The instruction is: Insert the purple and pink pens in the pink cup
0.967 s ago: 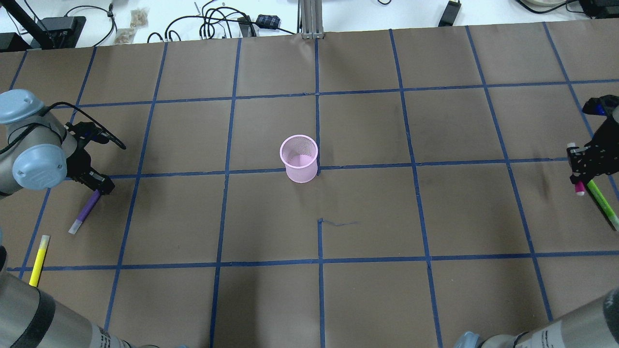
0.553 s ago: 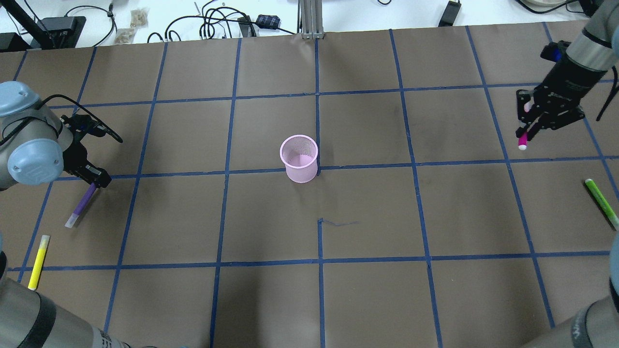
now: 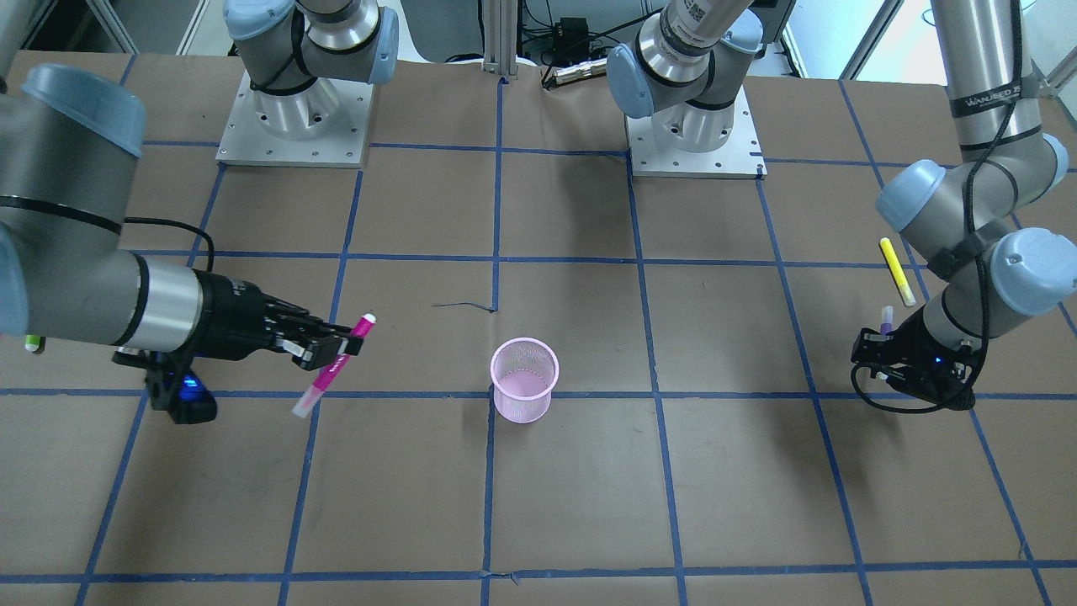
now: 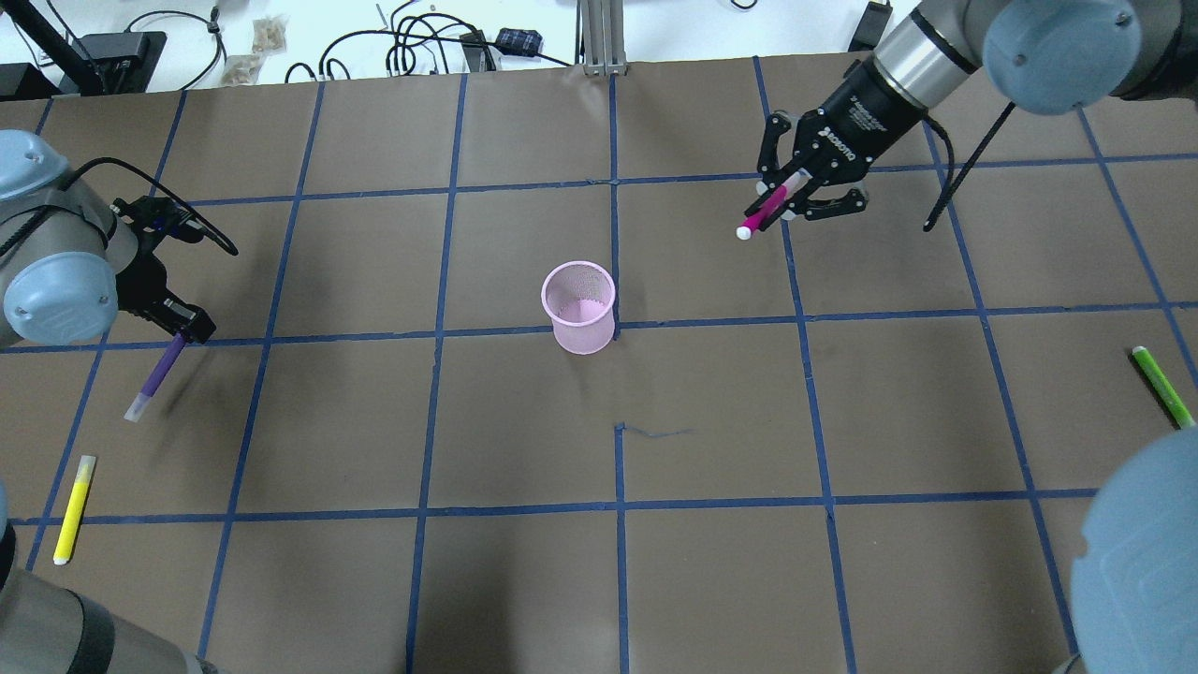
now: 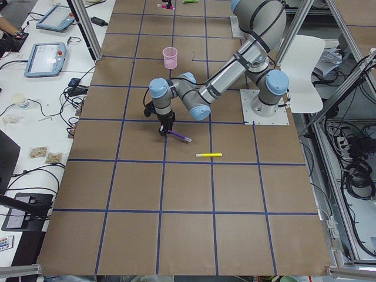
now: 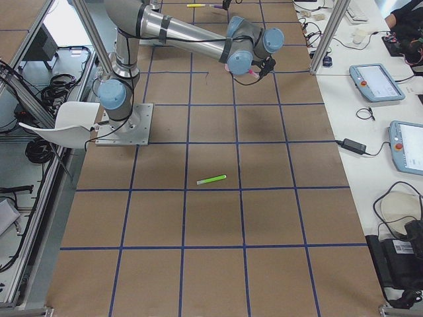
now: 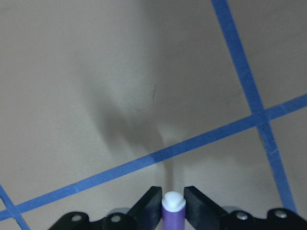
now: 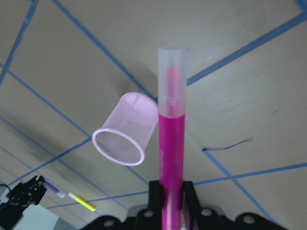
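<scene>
The pink mesh cup (image 4: 580, 307) stands upright at the table's middle; it also shows in the front view (image 3: 525, 379). My right gripper (image 4: 797, 192) is shut on the pink pen (image 4: 769, 208) and holds it in the air, to the right of the cup and beyond it. The right wrist view shows that pen (image 8: 171, 143) with the cup (image 8: 125, 136) below and to its left. My left gripper (image 4: 192, 332) is shut on the purple pen (image 4: 154, 379), slanted low over the table at the far left. The left wrist view shows the pen's end (image 7: 172, 211) between the fingers.
A yellow pen (image 4: 73, 508) lies near the front left edge, close to the left arm. A green pen (image 4: 1163, 386) lies near the right edge. Cables and boxes sit beyond the table's far edge. The right arm's elbow (image 4: 1137, 562) fills the lower right corner.
My right gripper has carried the pink pen from the right edge up and in toward the cup. My left gripper has moved slightly away with the purple pen.
</scene>
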Controlling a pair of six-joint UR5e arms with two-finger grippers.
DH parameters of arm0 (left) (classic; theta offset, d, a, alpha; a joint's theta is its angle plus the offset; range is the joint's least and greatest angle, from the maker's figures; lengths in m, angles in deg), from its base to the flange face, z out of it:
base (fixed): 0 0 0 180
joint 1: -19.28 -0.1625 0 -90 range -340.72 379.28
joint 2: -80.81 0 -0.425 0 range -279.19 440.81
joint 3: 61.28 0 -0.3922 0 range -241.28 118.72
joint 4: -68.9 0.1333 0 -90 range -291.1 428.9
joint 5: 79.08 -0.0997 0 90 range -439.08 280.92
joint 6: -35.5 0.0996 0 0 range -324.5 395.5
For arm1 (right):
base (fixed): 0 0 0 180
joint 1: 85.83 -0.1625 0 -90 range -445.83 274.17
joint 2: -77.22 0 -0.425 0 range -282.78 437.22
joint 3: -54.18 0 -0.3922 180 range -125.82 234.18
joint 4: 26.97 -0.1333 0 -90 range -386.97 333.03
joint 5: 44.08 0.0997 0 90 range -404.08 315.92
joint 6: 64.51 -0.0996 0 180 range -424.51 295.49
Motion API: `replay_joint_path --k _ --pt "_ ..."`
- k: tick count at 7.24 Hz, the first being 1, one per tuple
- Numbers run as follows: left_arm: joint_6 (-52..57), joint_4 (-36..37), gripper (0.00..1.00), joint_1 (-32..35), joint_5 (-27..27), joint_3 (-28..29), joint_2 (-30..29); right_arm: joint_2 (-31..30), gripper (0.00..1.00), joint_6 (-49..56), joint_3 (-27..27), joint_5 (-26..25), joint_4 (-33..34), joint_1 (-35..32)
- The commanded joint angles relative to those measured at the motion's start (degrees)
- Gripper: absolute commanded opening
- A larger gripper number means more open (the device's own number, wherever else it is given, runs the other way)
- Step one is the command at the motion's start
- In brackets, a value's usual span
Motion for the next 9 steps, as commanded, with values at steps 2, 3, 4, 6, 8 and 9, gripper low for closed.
replay_joint_path --k 2,3,4,6,8,9 --pt "-0.30 -2.15 0.02 1.10 5.06 -0.25 4.84 1.08 0.00 -3.96 4.33 23.70 0.37 -6.08" --pt "-0.39 -2.15 0.02 1.27 5.17 -0.51 5.37 1.34 0.00 -3.96 6.44 27.69 1.08 -6.53" --pt "-2.04 -2.33 0.02 3.01 4.64 -0.43 5.81 1.95 0.00 -4.05 7.68 31.29 1.43 -6.71" --pt "-8.03 -4.87 0.02 6.62 5.24 -0.69 8.00 5.89 0.00 -3.52 8.83 38.50 2.65 -6.71" --pt "-8.65 -5.23 0.01 6.99 10.49 -3.30 10.55 8.28 0.00 -3.44 9.01 40.64 3.10 -7.32" --pt "-8.65 -5.23 0.01 6.99 10.44 -3.94 11.61 9.85 0.00 -2.56 9.45 44.30 3.28 -7.33"
